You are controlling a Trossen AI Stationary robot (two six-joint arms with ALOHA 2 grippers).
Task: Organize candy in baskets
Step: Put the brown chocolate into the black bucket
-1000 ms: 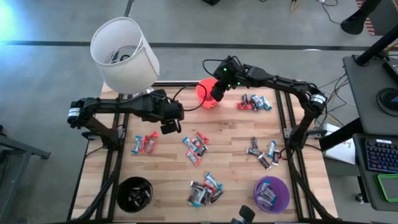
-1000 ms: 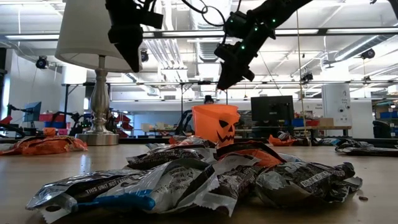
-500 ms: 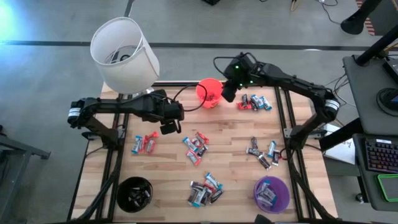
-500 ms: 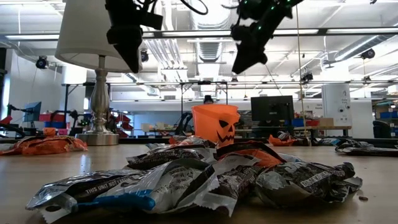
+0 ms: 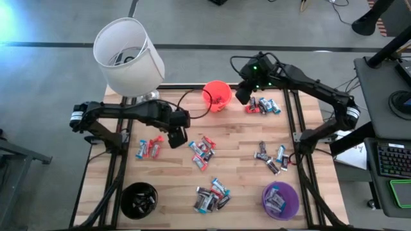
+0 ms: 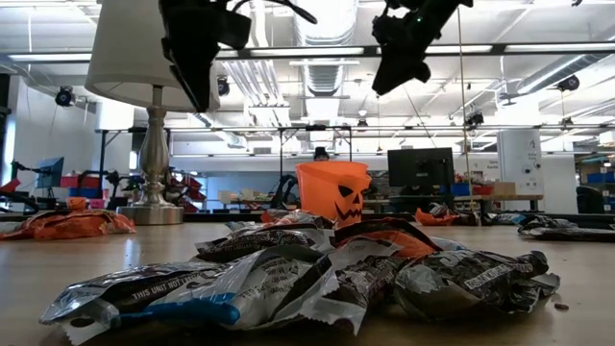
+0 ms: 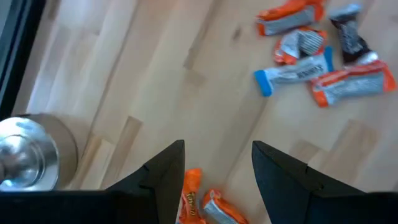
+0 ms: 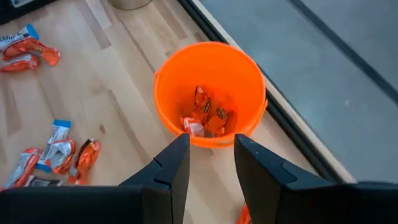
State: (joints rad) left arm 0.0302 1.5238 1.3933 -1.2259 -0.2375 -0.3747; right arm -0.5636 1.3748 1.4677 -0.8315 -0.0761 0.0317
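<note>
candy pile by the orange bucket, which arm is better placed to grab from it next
Right. Its open, empty end effector hangs between the orange bucket and that candy pile; the left end effector sits farther off, near the lamp.

Free room / obstacles, table (image 5: 180, 173):

- Far-left corner blocked: white lampshade (image 5: 127, 54) overhangs it, metal base (image 7: 28, 155) beneath.
- Left gripper (image 5: 176, 136) held above the boards left of centre, fingers apart, nothing between; its arm spans the far-left strip.
- Right gripper (image 5: 244, 92) hangs high, just right of orange basket (image 5: 216, 95); basket mouth uncovered from above.
- Candy clusters as floor obstacles: left group (image 5: 149, 147), centre group (image 5: 201, 153), far-right group (image 5: 262, 105), right group (image 5: 273, 158), near-centre group (image 5: 212, 195).
- Bare wood lanes between these clusters.
- Near corners taken: black basket (image 5: 139, 199) left, purple basket (image 5: 280, 199) right.
</note>
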